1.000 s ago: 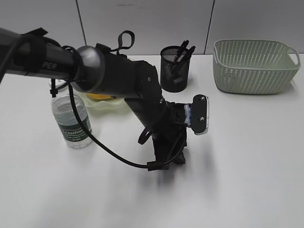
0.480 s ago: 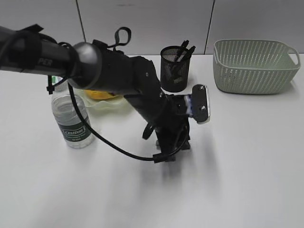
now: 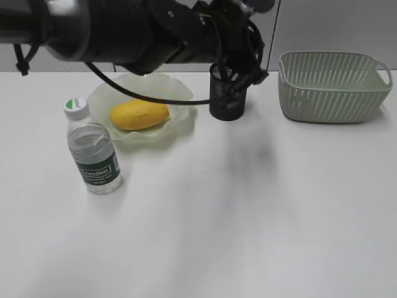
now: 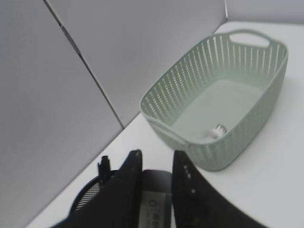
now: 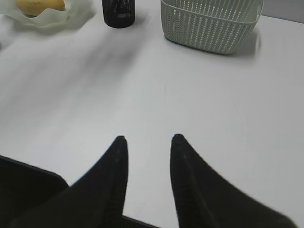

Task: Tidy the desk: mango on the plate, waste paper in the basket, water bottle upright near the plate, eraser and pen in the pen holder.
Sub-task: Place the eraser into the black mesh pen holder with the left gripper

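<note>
Mango sits on plate, bottle upright beside it, paper in basket. My left gripper pinches the eraser above the pen holder; only dropping remains, I judge. Right gripper hangs parted, empty.

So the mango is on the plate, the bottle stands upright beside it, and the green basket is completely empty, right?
Not quite: the basket is not empty. The left wrist view shows a small crumpled waste paper on its floor. The mango is on the plate and the water bottle stands upright beside it.

My right gripper hangs empty, black fingers parted, over the plain white bench (pale green woven plastic basket far side).
</note>
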Controlling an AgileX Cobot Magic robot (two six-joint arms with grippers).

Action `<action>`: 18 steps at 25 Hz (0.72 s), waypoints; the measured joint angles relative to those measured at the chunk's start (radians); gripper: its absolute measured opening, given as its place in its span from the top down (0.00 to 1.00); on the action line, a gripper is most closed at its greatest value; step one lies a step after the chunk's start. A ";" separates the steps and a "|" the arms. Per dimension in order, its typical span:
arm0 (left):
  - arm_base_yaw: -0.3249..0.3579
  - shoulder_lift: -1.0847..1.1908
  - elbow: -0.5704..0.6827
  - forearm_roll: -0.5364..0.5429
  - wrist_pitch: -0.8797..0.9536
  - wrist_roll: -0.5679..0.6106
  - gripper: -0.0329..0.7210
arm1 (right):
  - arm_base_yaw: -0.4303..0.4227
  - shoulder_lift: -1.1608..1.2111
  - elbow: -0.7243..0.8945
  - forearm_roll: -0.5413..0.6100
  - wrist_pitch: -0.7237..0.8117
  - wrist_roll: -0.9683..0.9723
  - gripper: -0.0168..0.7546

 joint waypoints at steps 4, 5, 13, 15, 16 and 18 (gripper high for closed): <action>0.073 0.067 -0.172 -0.241 0.233 -0.023 0.77 | 0.000 0.000 0.000 0.000 0.000 0.000 0.64; 0.098 0.092 -0.222 -0.300 0.294 -0.020 0.77 | 0.000 -0.001 0.000 0.000 0.000 0.000 0.64; 0.165 0.239 -0.412 -0.437 0.324 0.092 0.77 | 0.000 -0.002 0.000 0.000 0.000 0.000 0.65; 0.159 0.263 -0.416 -0.438 0.284 0.098 0.77 | 0.000 -0.002 0.000 0.000 0.000 0.000 0.65; 0.158 0.276 -0.416 -0.438 0.265 0.100 0.77 | 0.000 -0.002 0.000 0.000 0.000 0.000 0.65; 0.158 0.297 -0.417 -0.438 0.240 0.103 0.77 | 0.000 -0.002 0.000 0.000 0.000 0.000 0.65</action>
